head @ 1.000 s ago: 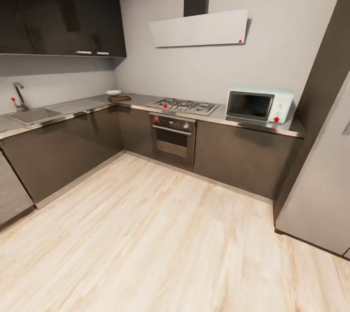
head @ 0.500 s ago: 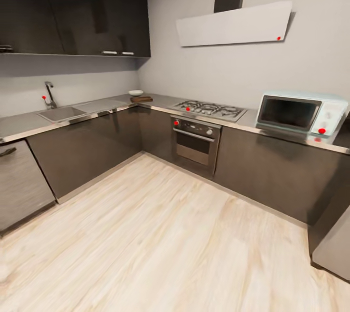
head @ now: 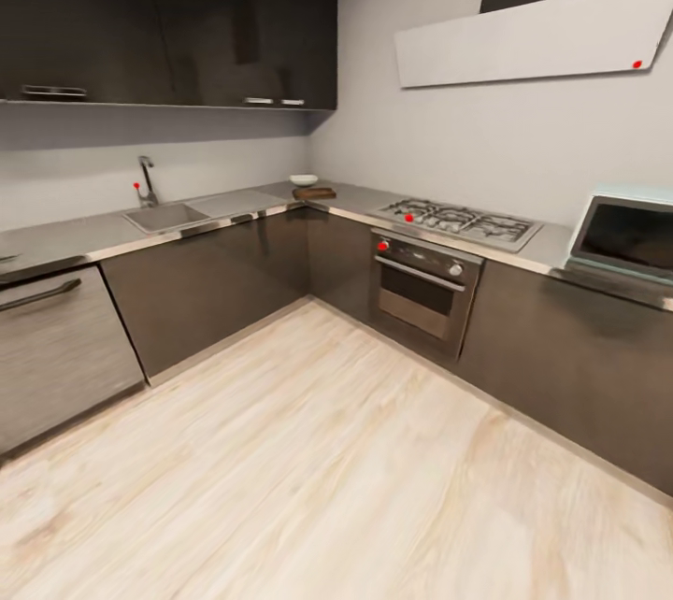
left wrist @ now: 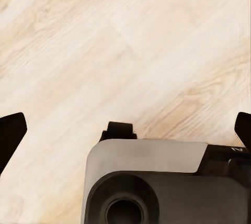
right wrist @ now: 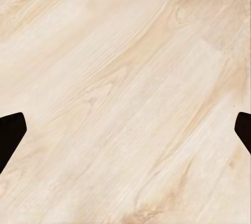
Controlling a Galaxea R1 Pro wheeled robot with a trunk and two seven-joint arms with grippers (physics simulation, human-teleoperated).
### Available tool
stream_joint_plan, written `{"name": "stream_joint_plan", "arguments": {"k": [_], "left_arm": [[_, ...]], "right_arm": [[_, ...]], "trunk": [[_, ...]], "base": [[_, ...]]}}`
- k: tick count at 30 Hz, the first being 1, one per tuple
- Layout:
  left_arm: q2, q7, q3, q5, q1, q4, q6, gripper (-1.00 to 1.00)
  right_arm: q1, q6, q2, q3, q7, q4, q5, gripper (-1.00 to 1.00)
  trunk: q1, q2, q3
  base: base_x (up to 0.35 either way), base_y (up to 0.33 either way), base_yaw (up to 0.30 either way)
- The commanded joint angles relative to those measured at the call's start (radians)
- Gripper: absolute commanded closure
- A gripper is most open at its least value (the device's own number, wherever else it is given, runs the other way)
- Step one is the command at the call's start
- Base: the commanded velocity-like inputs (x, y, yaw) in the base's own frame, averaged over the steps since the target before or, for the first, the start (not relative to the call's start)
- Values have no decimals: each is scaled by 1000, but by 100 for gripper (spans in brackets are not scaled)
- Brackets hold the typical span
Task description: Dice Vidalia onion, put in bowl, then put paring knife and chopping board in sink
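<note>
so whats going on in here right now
Nothing is being handled yet. The robot is out on the wooden floor, facing the corner of the kitchen. The sink is set in the countertop, and the bowl and chopping board sit in the far corner. Both the left hand and the right hand are open, pointed at bare floor.

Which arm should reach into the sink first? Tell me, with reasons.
Left, tentatively. The sink lies on the left side in the head view, across the floor. The left gripper and right gripper are both open and empty, so only side decides.
</note>
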Motion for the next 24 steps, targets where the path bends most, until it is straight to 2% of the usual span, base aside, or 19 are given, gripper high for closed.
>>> {"name": "stream_joint_plan", "arguments": {"k": [1,24], "left_arm": [[0,-1,1,3,0,0,-2,-100],[0,-1,1,3,0,0,-2,-100]], "right_arm": [[0,-2,0,1,-4,0,1,-100],[0,-2,0,1,-4,0,1,-100]], "trunk": [[1,0,-1],[1,0,-1]], "base": [[320,0,274],[320,0,274]]}}
